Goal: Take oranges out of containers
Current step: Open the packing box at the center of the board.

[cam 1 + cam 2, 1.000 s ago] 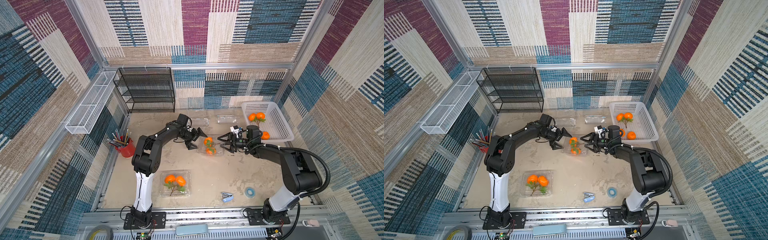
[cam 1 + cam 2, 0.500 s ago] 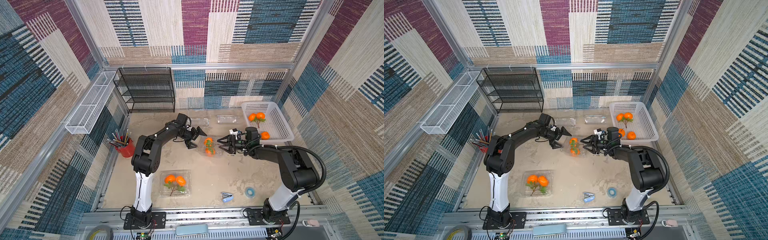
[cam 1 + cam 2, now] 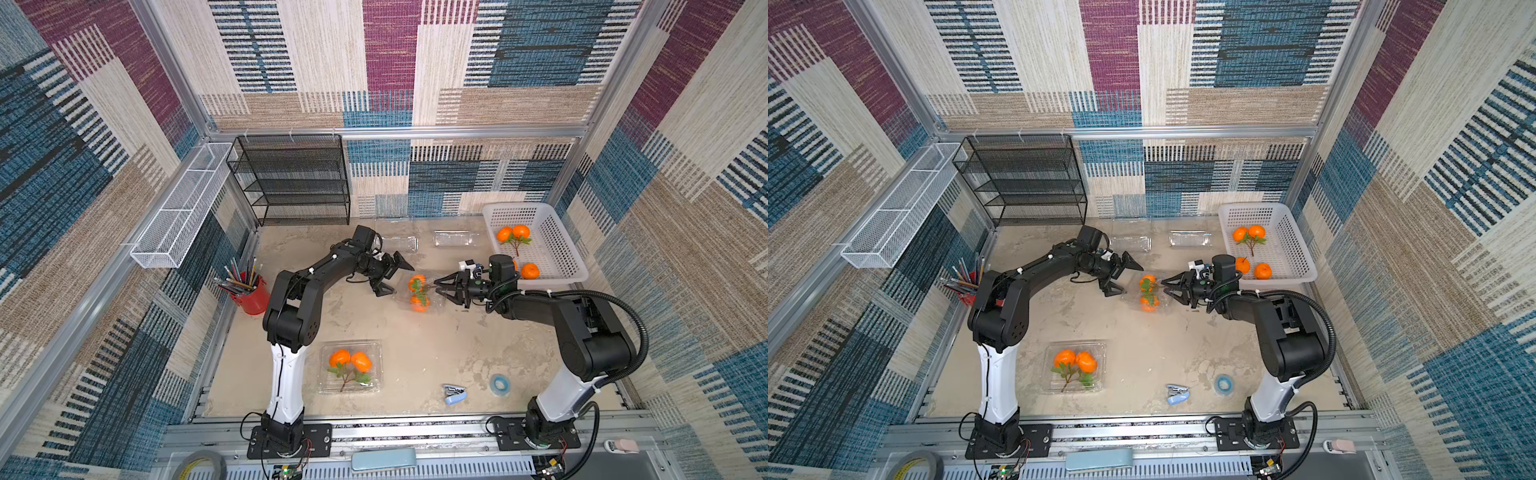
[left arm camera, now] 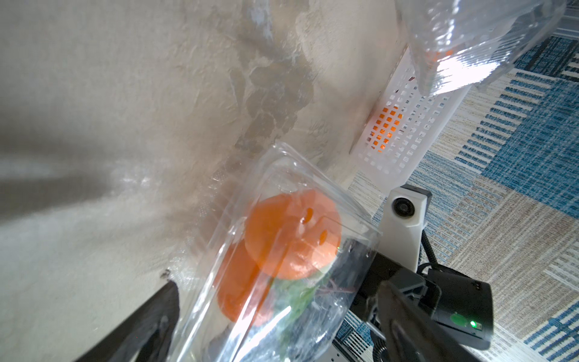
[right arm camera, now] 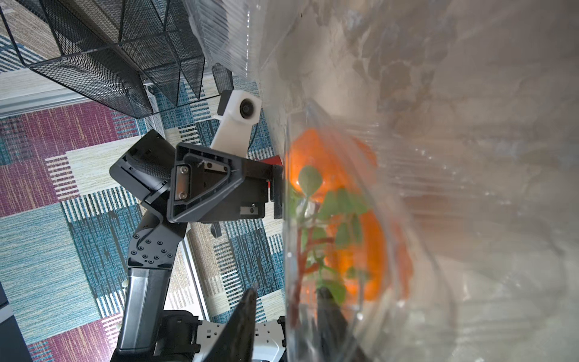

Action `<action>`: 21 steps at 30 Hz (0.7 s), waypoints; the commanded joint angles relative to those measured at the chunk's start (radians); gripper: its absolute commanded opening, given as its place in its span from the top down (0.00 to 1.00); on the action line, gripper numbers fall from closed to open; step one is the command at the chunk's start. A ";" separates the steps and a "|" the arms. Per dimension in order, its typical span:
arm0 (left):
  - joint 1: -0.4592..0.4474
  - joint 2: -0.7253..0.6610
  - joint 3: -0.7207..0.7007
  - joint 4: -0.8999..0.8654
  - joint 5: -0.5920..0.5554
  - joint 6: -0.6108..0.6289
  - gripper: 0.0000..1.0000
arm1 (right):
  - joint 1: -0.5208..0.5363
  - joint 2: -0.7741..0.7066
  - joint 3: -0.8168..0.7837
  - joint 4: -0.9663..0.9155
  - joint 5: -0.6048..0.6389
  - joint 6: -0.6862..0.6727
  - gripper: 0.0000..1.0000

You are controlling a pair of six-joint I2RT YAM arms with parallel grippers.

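Right wrist view: right end effector, jaws apart, straddles the container wall, oranges just inside it.

Patchwork woven walls enclose a mottled beige floor; a black mesh shelf stands behind.

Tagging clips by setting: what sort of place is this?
Probably a robot lab cell: left arm and right arm bolted to a metal rail, patterned panel walls all round.

No text, label, brand, number or sign is legible anywhere in the scene from any camera view.
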 commanded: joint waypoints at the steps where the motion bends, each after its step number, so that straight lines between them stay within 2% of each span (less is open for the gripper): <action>1: -0.002 -0.008 0.017 0.014 0.060 -0.023 0.01 | 0.006 -0.011 -0.015 0.044 0.031 0.070 0.69; 10: 0.051 -0.063 -0.044 -0.028 0.056 -0.001 0.01 | 0.007 -0.049 -0.055 0.130 0.076 0.234 0.76; 13: 0.072 -0.105 -0.085 0.016 0.062 -0.028 0.01 | 0.006 -0.069 -0.087 0.187 0.113 0.332 0.76; 21: 0.072 -0.200 -0.208 0.185 0.080 -0.132 0.00 | 0.008 -0.076 -0.054 0.132 0.171 0.364 0.77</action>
